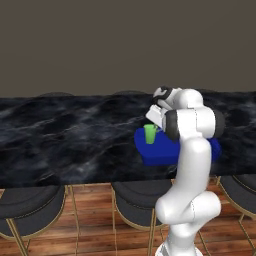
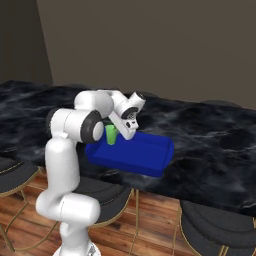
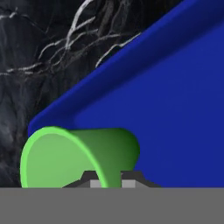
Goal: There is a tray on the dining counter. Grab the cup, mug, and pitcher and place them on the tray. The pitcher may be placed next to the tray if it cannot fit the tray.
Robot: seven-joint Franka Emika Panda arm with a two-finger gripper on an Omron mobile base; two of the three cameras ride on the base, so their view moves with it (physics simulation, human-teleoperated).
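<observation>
Green cup being set on the blue tray.

The cup stands upright over the tray, at the tray's 9 o'clock end in the right base view, its base apparently at or just above the floor. The gripper pinches the cup's wall, fingertips at 6 o'clock of the hand view. Judged step: placing the cup. Next calls for settling it and parting the jaws, then lifting clear. The dining counter spreads beyond.
</observation>
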